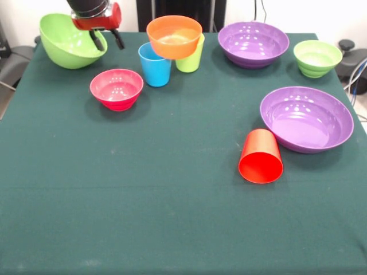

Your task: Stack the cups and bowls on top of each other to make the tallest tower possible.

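My gripper (109,41) is at the far left with its fingers apart, one on each side of the rim of the large lime green bowl (64,41), which is tilted. An orange bowl (174,35) rests raised on the lime green cup (194,58), with the sky blue cup (155,66) upright just in front of it. The red cup (261,156) lies on its side, mouth toward the camera, touching a purple bowl (307,117). The pink bowl (116,89), the second purple bowl (253,43) and the small green bowl (317,57) stand alone. The orange cup is hidden.
The green tablecloth (143,200) covers the whole table. Its far edge runs just behind the bowls. Dark equipment and cables (352,63) sit beyond the right edge.
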You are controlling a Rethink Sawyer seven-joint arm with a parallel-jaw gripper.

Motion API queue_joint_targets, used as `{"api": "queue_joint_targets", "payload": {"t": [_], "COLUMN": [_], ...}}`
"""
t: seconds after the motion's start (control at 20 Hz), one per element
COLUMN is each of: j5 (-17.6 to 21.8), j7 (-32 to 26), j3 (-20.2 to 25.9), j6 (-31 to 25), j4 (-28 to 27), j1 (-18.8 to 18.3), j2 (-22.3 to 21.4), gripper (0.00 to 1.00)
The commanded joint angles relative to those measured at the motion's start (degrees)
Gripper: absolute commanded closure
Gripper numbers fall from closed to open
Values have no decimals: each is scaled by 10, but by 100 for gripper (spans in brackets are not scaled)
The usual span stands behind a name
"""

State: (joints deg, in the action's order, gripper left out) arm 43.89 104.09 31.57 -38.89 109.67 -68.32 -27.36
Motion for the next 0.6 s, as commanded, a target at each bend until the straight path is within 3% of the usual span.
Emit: {"api": "queue_joint_targets", "payload": {"t": [0.05, 0.2, 0.25, 0.6], "j5": [52, 51, 50, 63], "j7": [-30, -39, -41, 3], "j3": [-17, -12, -10, -35], "j6": [44, 44, 46, 58], "j4": [-40, -39, -38, -37], "j1": [29, 24, 21, 47], "j2": [11, 10, 11, -10], "gripper": [0, 0, 100, 100]}}
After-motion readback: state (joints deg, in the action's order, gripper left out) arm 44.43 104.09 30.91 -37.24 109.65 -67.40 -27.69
